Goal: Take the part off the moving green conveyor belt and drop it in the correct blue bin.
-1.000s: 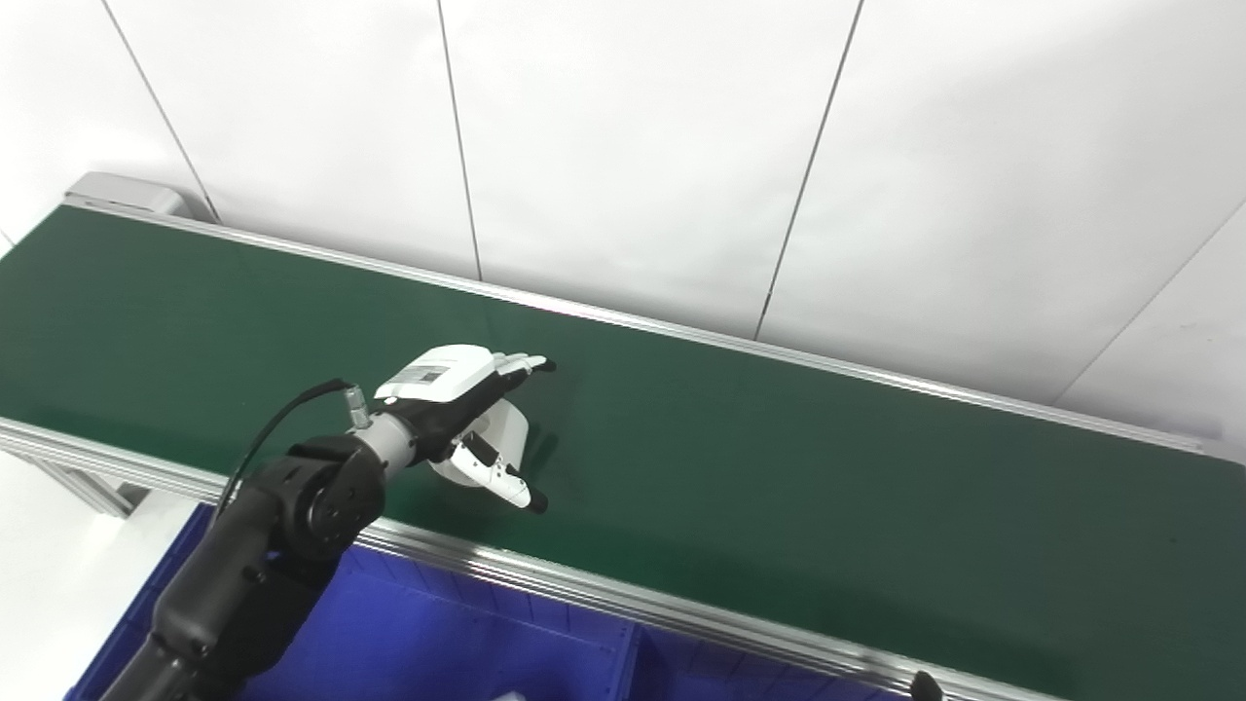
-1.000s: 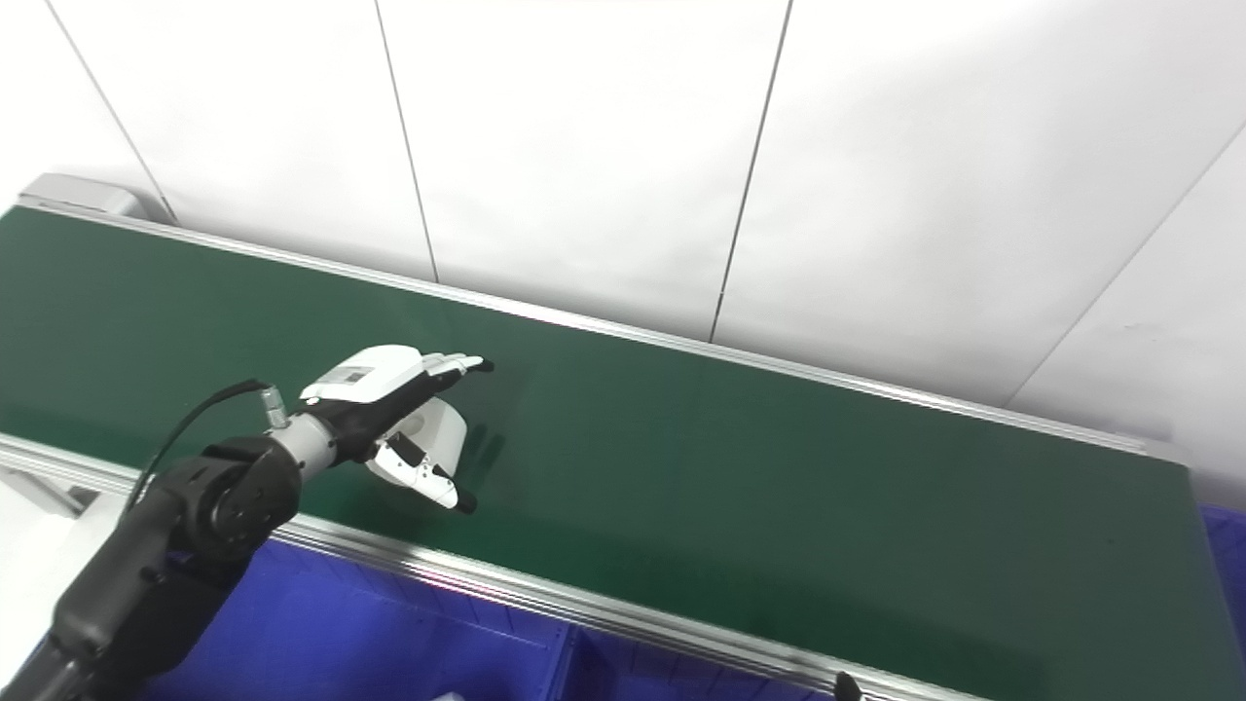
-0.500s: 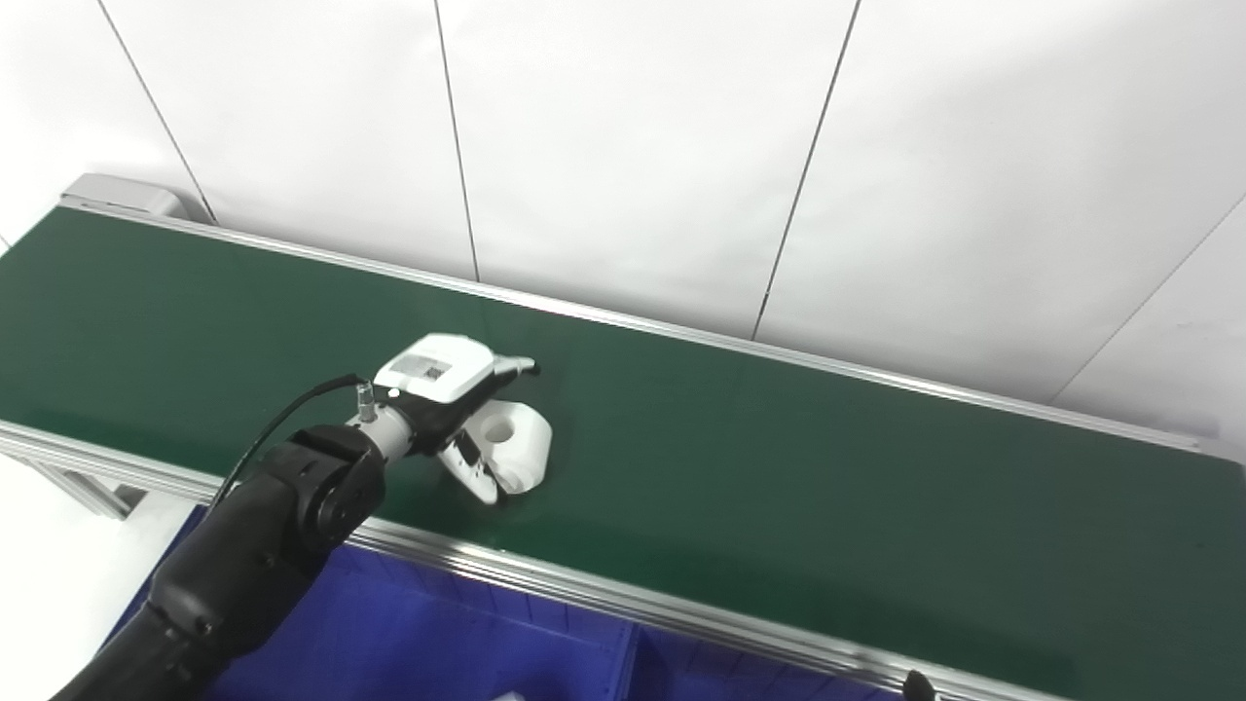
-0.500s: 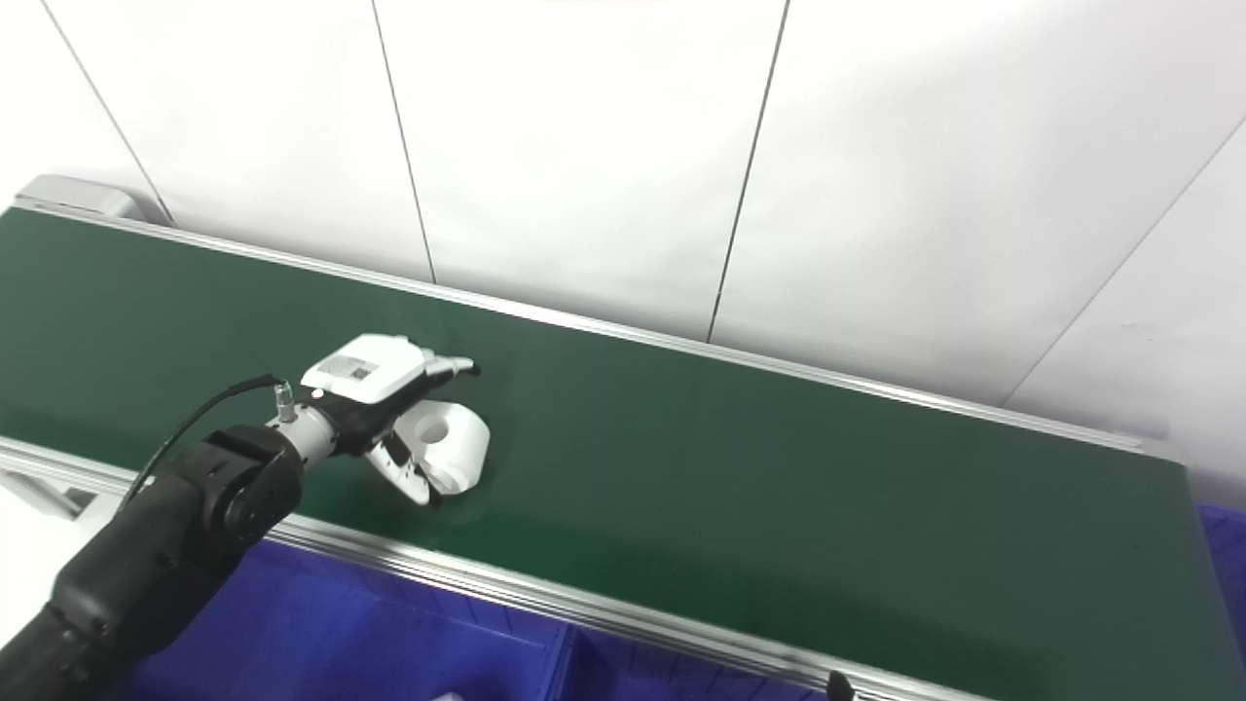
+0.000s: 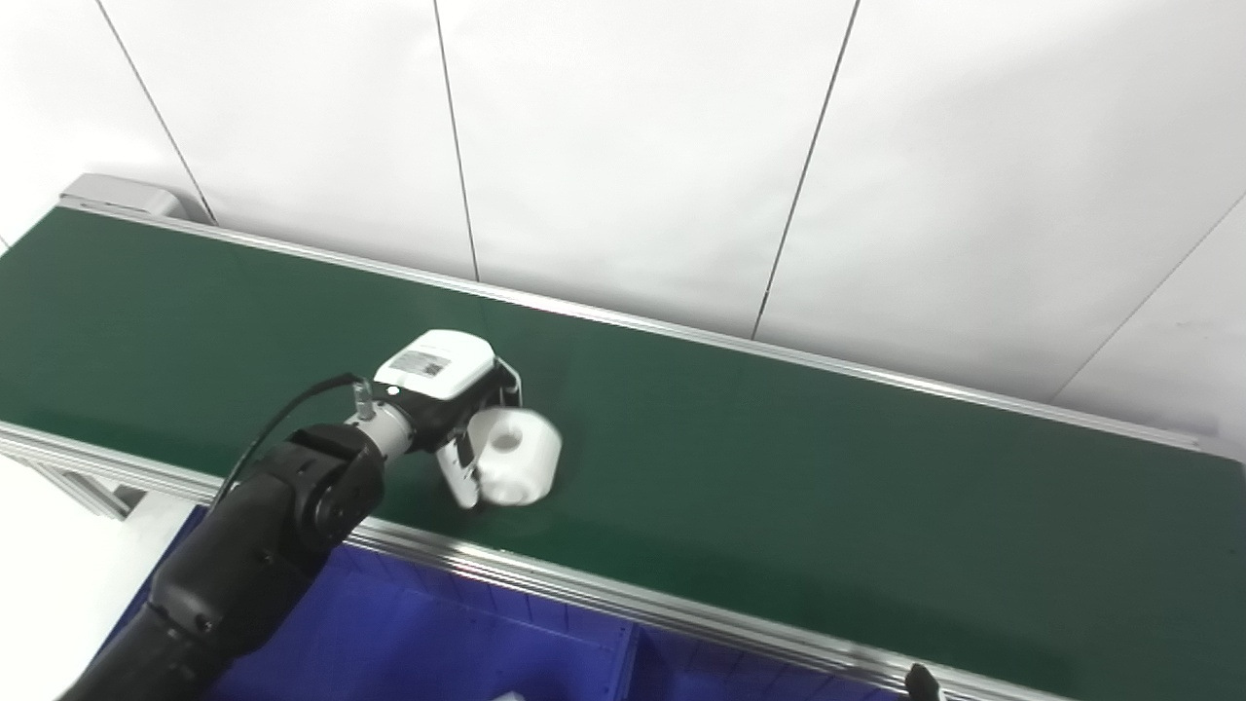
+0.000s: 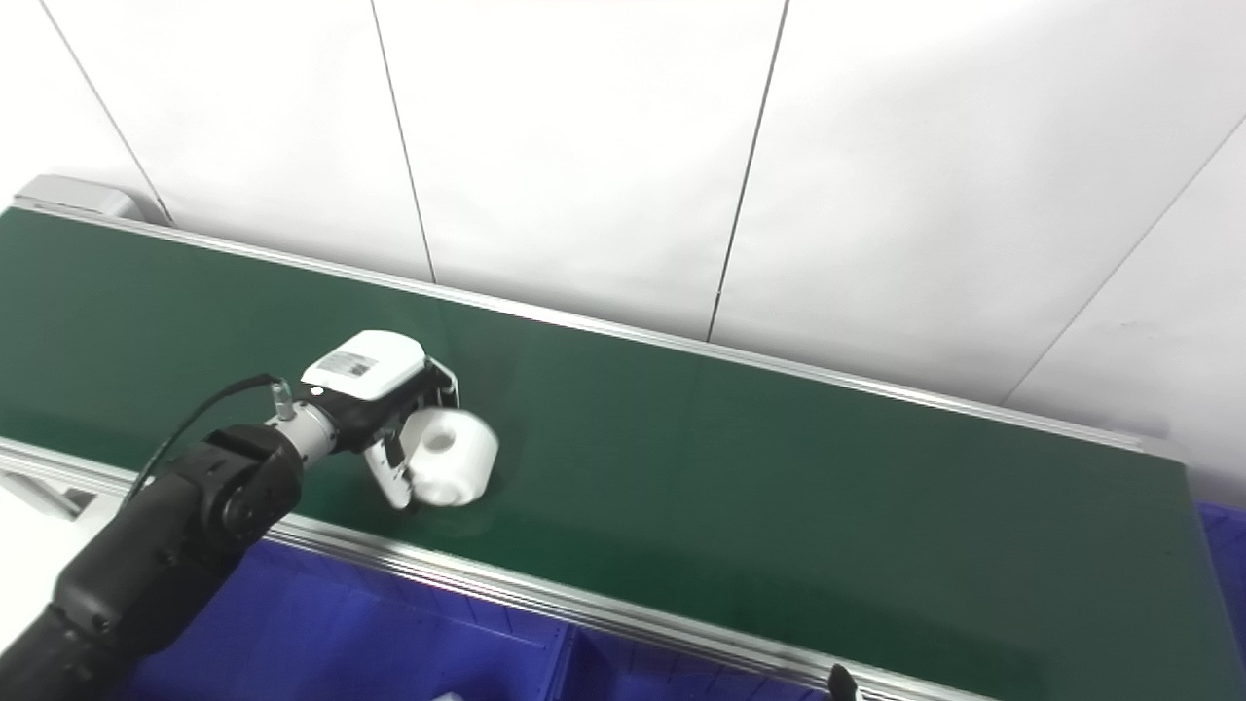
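Head-camera pair, one scene. I take the green conveyor belt [image 5: 779, 467] as my landmark: it runs as a long band from the upper left to the lower right, edged by a silver rail [image 5: 604, 594] on its near side and backed on its far side by a white panelled wall [image 5: 633, 146].

My left hand [image 5: 453, 399] sits over the near-left part of the belt, its black arm [image 5: 263, 545] crossing the near rail from below. The hand's white back faces up and carries a small label. Its fingers [image 5: 506, 385] are curled down around the far side of the white part [image 5: 516, 467], and the thumb [image 5: 458, 477] presses against the part's near-left side, so the hand is clamped on the part. The part is a short white cylinder with a round hole in its upper face, like a roll or spool. It lies at the belt's near-left region, just inside the near rail; I cannot tell whether it rests on the belt surface or is lifted slightly clear of it.

Below the near rail lie the blue bins [image 5: 438, 643], with a divider wall between two compartments visible under the belt's middle. A small white object shows at the bottom edge inside the left compartment, too cropped to identify.

Of my right hand only a dark tip [image 5: 918, 679] shows at the bottom edge, near the rail; I cannot tell how its fingers stand.
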Controlling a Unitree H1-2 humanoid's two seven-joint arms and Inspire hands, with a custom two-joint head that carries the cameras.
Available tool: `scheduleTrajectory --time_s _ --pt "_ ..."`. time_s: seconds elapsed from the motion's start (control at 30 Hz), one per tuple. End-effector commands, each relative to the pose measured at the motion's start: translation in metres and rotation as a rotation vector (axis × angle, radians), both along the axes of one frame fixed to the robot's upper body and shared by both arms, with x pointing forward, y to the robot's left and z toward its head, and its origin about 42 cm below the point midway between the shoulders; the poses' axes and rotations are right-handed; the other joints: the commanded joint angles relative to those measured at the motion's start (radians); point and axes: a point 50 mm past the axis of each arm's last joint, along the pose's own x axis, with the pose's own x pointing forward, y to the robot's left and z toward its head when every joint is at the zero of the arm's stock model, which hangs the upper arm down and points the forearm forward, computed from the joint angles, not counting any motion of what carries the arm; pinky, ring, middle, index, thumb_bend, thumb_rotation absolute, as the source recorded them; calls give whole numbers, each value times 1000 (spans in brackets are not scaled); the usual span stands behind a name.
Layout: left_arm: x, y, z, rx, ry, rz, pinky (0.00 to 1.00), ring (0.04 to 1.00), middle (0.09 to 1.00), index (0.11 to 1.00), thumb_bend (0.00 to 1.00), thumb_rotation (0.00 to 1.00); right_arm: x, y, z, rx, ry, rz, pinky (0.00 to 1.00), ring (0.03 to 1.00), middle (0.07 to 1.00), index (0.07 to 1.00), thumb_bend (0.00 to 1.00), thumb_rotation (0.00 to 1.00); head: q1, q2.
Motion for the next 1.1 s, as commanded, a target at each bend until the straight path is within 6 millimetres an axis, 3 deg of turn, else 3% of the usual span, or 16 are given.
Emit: scheduleTrajectory --time_s 0.0,0.3,0.57,0.6,0.77,1.07 --pt "-4 -8 6 -158 -33 54 469 474 505 469 525 0 0 0 9 2 -29 -1 1000 1000 1000 1000 852 1000 -1 2" --pt "-13 -22 3 -279 -20 102 358 417 476 490 525 0 0 3 9 8 -31 1 1000 1000 1000 1000 836 1000 1 7" --pt "-23 -6 51 -286 -135 48 366 422 481 483 525 0 1 5 17 13 -16 -3 1000 1000 1000 1000 847 1000 26 49" --pt "-29 -2 60 -275 -148 33 376 427 482 482 525 0 1 5 19 15 -15 -5 1000 1000 1000 1000 848 1000 46 76" --pt "-66 15 92 -144 -156 -49 441 449 488 478 526 0 6 3 27 23 -27 -1 1000 1000 1000 1000 858 1000 84 129" --pt "-136 29 83 71 -68 -149 424 397 454 500 525 0 16 0 33 47 -49 18 1000 1000 1000 1000 837 1000 95 162"
